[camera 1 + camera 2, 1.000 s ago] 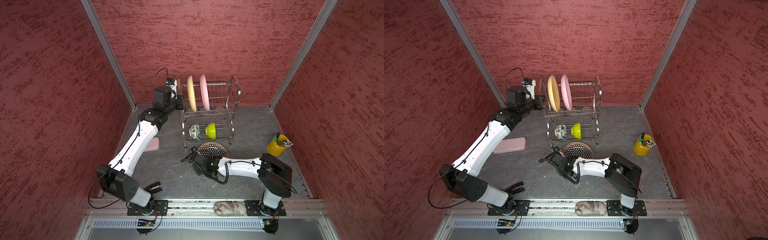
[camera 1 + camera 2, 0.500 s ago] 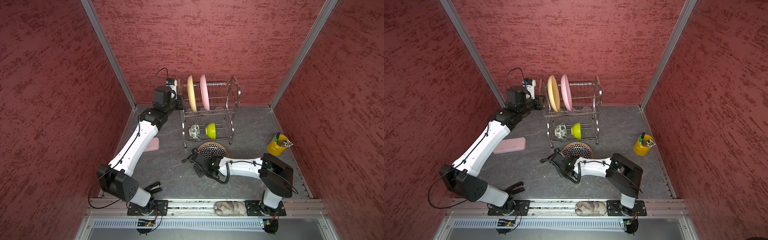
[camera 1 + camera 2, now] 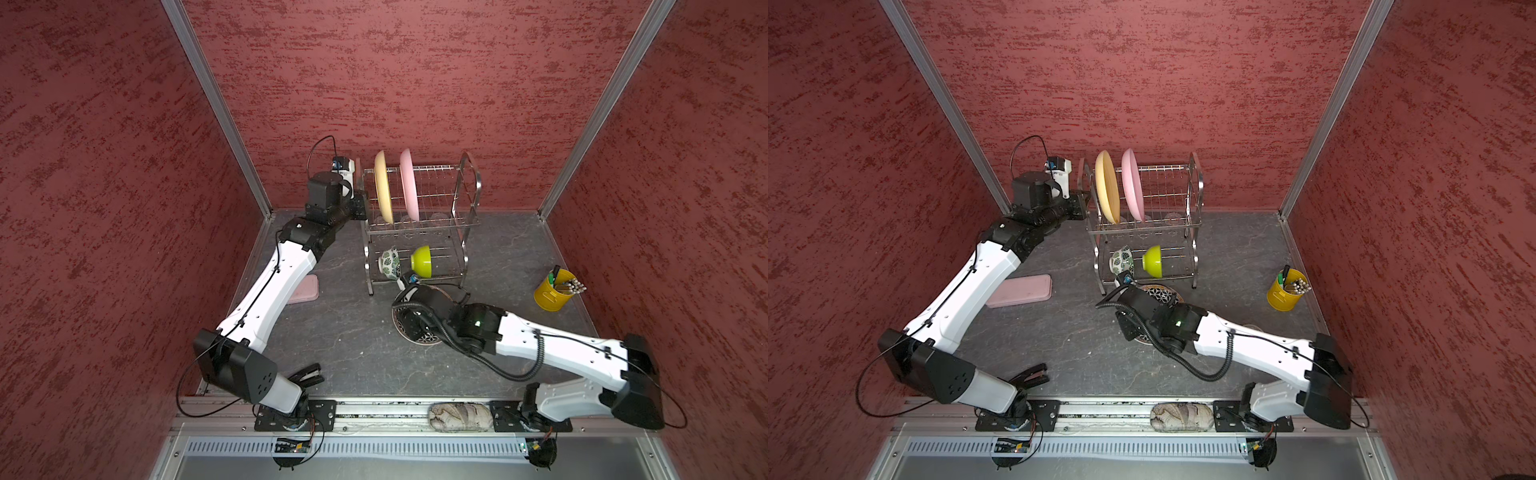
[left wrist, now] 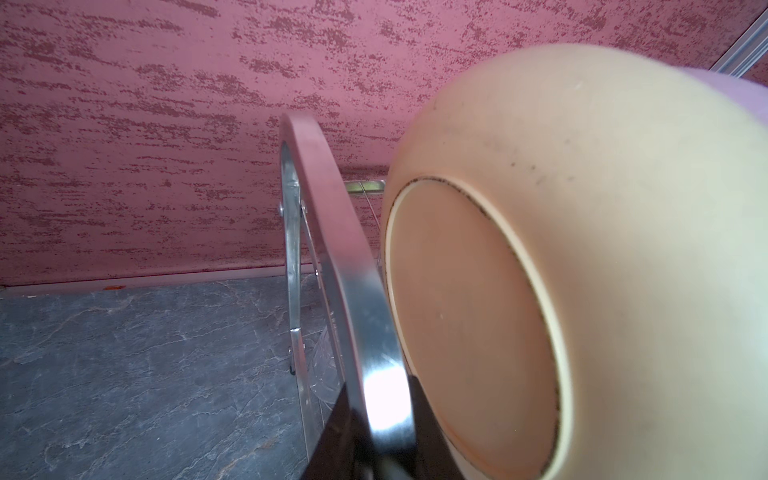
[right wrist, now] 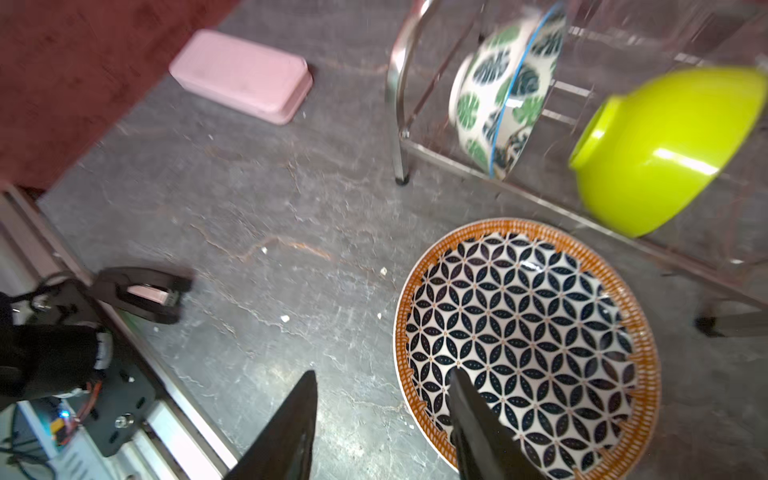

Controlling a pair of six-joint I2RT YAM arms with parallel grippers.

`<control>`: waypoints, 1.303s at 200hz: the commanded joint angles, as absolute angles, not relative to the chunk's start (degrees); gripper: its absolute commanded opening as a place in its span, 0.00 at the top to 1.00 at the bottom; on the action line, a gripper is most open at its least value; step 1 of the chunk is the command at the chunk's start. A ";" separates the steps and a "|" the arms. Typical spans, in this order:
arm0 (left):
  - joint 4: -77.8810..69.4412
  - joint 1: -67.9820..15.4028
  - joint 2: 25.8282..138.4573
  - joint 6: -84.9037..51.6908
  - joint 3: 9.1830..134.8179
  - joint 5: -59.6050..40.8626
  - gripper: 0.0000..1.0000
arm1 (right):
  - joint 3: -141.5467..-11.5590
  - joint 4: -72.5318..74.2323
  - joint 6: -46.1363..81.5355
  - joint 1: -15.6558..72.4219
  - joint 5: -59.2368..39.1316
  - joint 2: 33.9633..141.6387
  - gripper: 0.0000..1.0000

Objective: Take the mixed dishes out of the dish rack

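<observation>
Two arms: left end effector (image 4: 380, 415) pinching the rack (image 4: 332, 232) handle, right end effector (image 5: 382, 374) spread over the patterned plate (image 5: 523, 345) rim on the desk (image 5: 249, 208).

The left arm (image 3: 272, 286) and right arm (image 3: 557, 353) are white shells between boxy black joints. A black cable (image 3: 323, 136) loops above the left wrist, a ribbed black hose (image 3: 509, 377) trails the right one, where a green light (image 3: 477, 323) glows. The right gripper (image 5: 382, 372) has tapered black fingers (image 5: 478, 424)

Bare surface (image 3: 1059, 340) lies open between the pink box (image 3: 1021, 291) and the patterned plate (image 5: 528, 332). The rack (image 4: 334, 232) stands just behind that plate, and the yellow bucket (image 3: 1283, 295) stands near the right wall.
</observation>
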State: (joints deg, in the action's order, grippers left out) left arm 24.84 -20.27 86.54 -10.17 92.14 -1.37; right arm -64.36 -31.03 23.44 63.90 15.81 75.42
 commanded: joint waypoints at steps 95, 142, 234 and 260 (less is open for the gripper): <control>28.40 -20.65 85.87 -14.50 90.88 -2.99 0.74 | -60.30 -36.77 15.84 62.49 11.11 78.58 0.54; 28.28 -20.65 86.13 -14.37 91.03 -3.16 0.73 | -61.05 -33.73 10.13 62.66 9.10 86.81 0.54; 27.69 -20.73 86.83 -14.66 91.01 -3.99 0.73 | -61.85 -32.71 9.74 63.01 9.55 96.36 0.65; 27.49 -20.74 86.99 -14.85 91.06 -4.28 0.72 | -61.29 -32.25 10.26 63.02 11.21 97.08 0.70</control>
